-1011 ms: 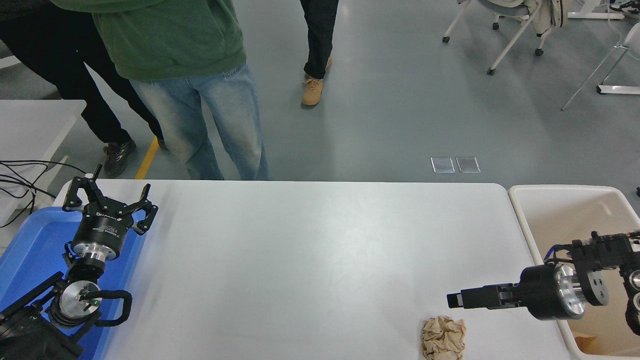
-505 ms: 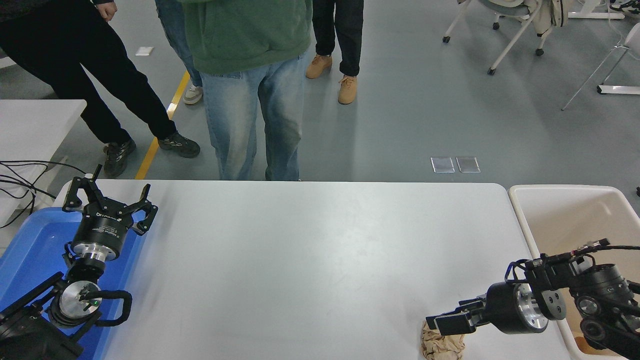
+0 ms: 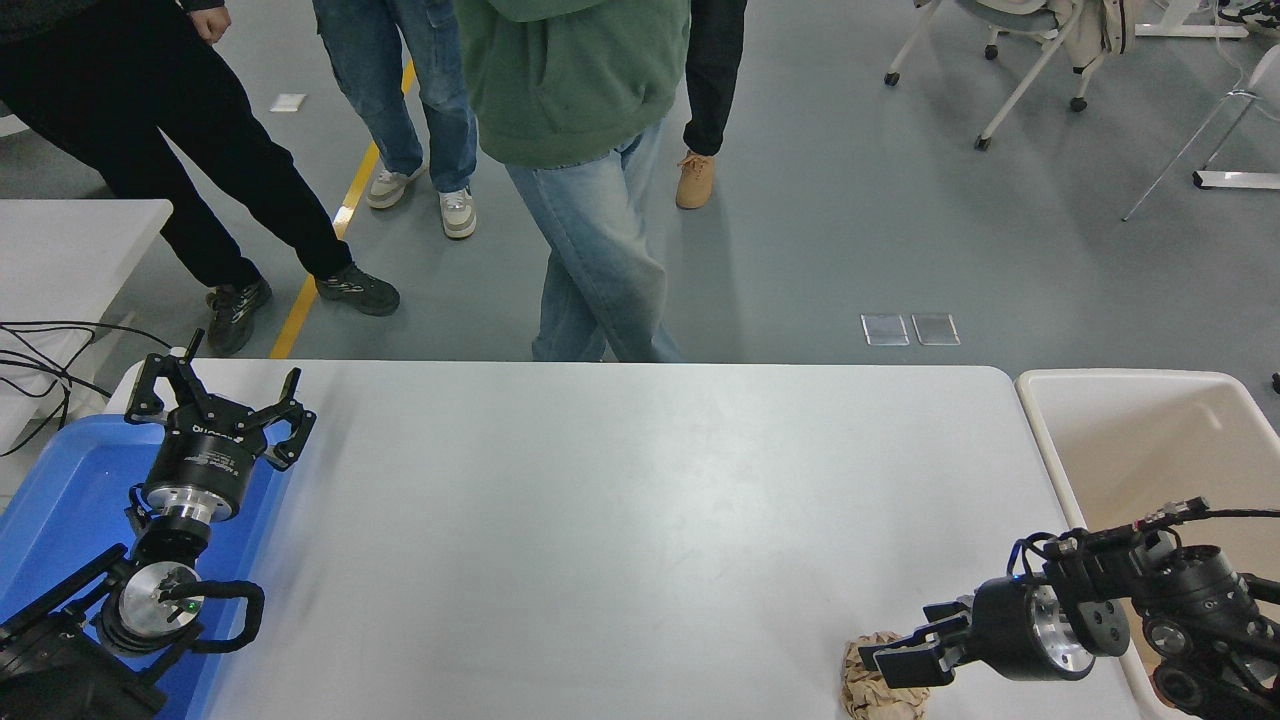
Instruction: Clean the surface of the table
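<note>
The table surface (image 3: 640, 500) is a wide white top filling most of the head view. A crumpled brown paper ball (image 3: 872, 690) lies on it at the near right edge. My right gripper (image 3: 908, 642) comes in from the lower right and hangs low, right at the ball's top right. Its jaws stand open, one finger (image 3: 895, 665) touching or just over the paper, which it partly hides. My left gripper (image 3: 215, 405) is parked open at the lower left, above the blue tray.
A blue tray (image 3: 60, 490) sits under the left arm. A white bin (image 3: 1150, 440) stands off the table's right end. A smaller white table (image 3: 70, 240) with black cables is at the left edge. Several people stand beyond the far edge.
My right gripper has dropped and come nearer to the paper ball, its fingers now spread. The people behind the table have walked to the right. The left arm has stayed put.
</note>
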